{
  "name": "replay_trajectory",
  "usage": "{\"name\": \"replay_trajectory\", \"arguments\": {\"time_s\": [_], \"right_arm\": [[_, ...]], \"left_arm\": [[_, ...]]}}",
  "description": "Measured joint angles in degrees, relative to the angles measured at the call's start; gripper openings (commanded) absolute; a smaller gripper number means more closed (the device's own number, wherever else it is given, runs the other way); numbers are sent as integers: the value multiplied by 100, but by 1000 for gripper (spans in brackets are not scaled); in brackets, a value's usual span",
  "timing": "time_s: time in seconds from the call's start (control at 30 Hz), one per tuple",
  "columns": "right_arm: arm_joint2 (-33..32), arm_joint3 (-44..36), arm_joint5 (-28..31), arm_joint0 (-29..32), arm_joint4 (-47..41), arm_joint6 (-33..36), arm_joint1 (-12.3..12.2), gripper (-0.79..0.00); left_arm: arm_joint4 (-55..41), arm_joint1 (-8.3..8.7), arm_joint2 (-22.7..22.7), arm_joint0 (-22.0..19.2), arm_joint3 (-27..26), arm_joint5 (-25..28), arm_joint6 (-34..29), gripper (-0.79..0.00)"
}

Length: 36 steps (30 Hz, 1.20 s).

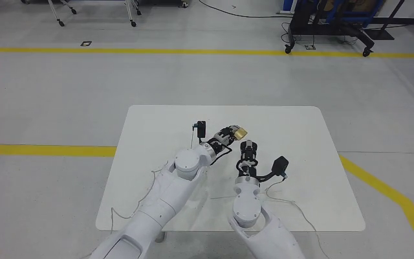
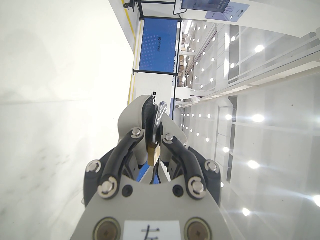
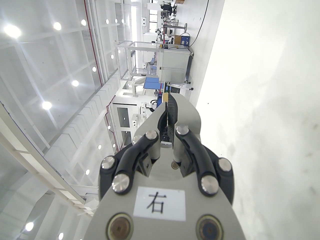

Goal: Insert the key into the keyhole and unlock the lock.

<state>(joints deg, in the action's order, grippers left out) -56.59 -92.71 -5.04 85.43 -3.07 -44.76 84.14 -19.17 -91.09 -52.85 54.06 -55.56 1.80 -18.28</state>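
The brass padlock [image 1: 240,133] hangs above the middle of the white table [image 1: 310,162], with my left gripper [image 1: 230,135] shut on it. In the left wrist view the brass body [image 2: 153,154] lies between the fingers and the silver shackle [image 2: 160,114] sticks out at the tips of the left gripper [image 2: 155,116]. My right gripper [image 1: 247,147] sits just in front of the padlock, pointing at it with a small gap between them. The right gripper [image 3: 168,106] is shut on a thin flat key, and the padlock's brass body [image 3: 165,97] shows beyond the fingertips.
Both arms meet over the table's middle. A thin cable [image 1: 294,206] trails over the table beside the right arm. Yellow floor lines [image 1: 194,50] and wheeled frames [image 1: 330,32] lie far beyond the table.
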Motion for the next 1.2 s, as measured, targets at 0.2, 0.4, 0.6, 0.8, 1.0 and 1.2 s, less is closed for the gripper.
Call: {"name": "replay_trajectory", "arguments": {"time_s": [0.2, 0.4, 0.6, 0.8, 1.0, 1.2], "right_arm": [[-43, 13, -12, 16, 58, 20, 52, -785], [-51, 69, -63, 12, 161, 44, 105, -785], [-65, 96, -145, 17, 302, 117, 149, -785], [-95, 90, -213, 56, 467, 309, 173, -785], [-148, 67, -270, 90, 553, 398, 205, -785], [-194, 57, -295, 120, 630, 468, 240, -779]], "left_arm": [[39, -10, -22, 7, -1, -7, -31, -785], [128, -18, -20, 29, -10, 12, -49, -785], [231, -27, -22, 41, -21, 35, -29, -785], [375, -18, -44, 83, -82, 67, -32, -785], [558, 4, -59, 159, -216, 76, -93, -785], [737, 12, -43, 206, -309, 64, -117, -785]]}}
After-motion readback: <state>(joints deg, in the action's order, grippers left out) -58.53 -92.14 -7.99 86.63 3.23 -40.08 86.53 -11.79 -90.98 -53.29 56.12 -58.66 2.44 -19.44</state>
